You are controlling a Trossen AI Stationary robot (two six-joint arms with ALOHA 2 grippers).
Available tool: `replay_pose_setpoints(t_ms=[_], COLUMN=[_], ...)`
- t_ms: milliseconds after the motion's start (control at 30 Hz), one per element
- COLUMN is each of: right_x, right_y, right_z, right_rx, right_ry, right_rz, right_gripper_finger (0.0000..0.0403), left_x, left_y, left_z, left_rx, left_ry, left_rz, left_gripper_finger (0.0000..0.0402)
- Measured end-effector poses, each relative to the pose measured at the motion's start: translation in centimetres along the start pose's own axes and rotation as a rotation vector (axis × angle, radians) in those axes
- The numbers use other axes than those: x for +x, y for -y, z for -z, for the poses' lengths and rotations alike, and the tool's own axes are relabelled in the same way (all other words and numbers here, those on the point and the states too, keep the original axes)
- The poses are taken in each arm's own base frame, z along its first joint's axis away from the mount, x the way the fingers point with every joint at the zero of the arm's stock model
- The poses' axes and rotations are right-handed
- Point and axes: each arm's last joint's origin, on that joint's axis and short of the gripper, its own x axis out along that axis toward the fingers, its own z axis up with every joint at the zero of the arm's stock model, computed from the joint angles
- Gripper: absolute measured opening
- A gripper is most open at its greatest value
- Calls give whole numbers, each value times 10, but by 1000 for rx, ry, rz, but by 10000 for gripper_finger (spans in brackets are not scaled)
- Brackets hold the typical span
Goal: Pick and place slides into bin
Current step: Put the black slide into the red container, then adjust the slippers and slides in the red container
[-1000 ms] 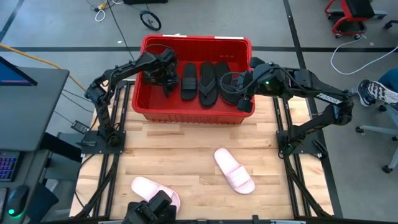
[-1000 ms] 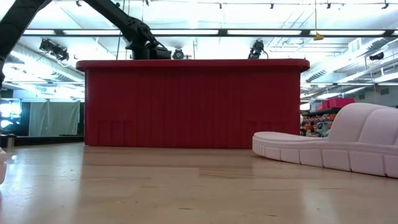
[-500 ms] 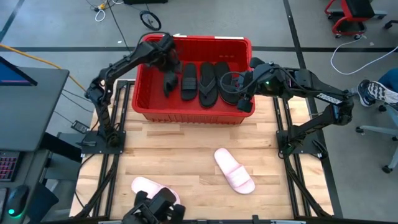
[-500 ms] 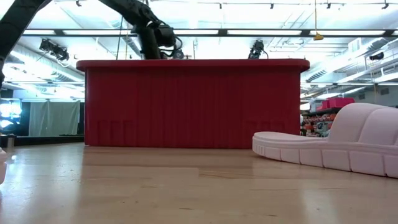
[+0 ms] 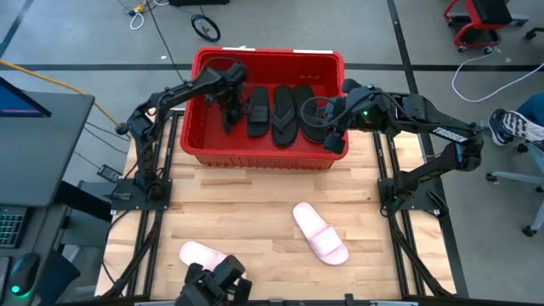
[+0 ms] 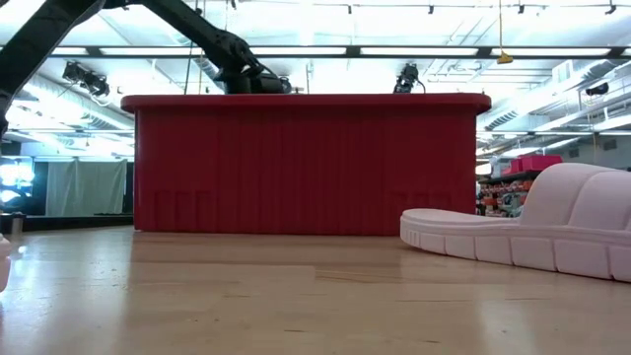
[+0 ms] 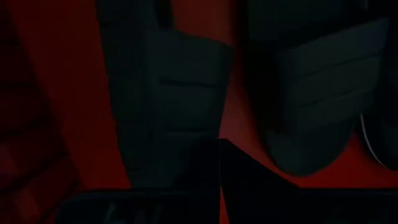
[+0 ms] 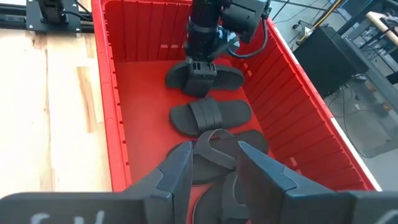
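The red bin [image 5: 201,140] [image 6: 306,163] stands at the table's far side. On its floor lie two black wide-strap slides [image 5: 258,110] [image 8: 211,115] and two black flip-flops [image 5: 283,115]. My left gripper [image 5: 230,92] [image 8: 200,71] is shut and points down over the leftmost black slide [image 7: 168,93]. My right gripper [image 5: 321,115] [image 8: 214,168] hangs open above the flip-flops at the bin's right end, with nothing held. Two pale pink slides [image 5: 320,232] [image 5: 208,253] lie sole-down on the table. My left gripper's shut fingers [image 8: 200,67] stand from above right at the strap of the leftmost black slide [image 8: 214,78], which lies flat on the bin's floor. I cannot tell whether they touch it.
A dark device [image 5: 212,285] sits at the table's near edge beside the left pink slide. In the low view the right pink slide [image 6: 552,227] fills the right side, in front of the bin's wall. Bare wood lies between the bin and the pink slides.
My left gripper has shut. It rose above the bin's rim toward the far edge, then sank back over the leftmost black slide. That slide stays lying on the bin's floor.
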Motion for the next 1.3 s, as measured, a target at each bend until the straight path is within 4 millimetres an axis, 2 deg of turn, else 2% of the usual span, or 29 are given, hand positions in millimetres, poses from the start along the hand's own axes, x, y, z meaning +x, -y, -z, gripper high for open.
replay_pose_setpoints(t_ms=[233, 400, 567, 733, 900, 1033, 1133, 1200, 1300], right_x=[0, 0, 0, 0, 0, 0, 0, 0, 0], right_y=[0, 0, 0, 0, 0, 0, 0, -1, -1], right_z=[0, 0, 0, 0, 0, 0, 0, 0, 0], right_rx=[0, -1, 0, 9, 9, 9, 21, 36, 52], right_ry=[0, 0, 0, 0, 0, 0, 1, 2, 3], right_rz=[0, 0, 0, 0, 0, 0, -10, -27, -42], right_gripper_finger=[128, 128, 128, 128, 128, 128, 128, 128, 128], left_x=[-2, -5, -18, -28, -34, -37, -37, -36, -33], left_y=[-19, -17, 3, 31, 56, 71, 73, 68, 58], left_z=[-3, -5, -13, -20, -15, -7, -5, -9, -13], left_rx=[-43, -6, 48, 109, 370, 579, 706, 712, 611], left_ry=[-13, -7, 95, 199, 295, 352, 371, 380, 346], left_rz=[-88, -45, 54, 283, 371, 373, 344, 320, 313], left_gripper_finger=[4, 9, 4, 17, 32, 61, 101, 134, 181])
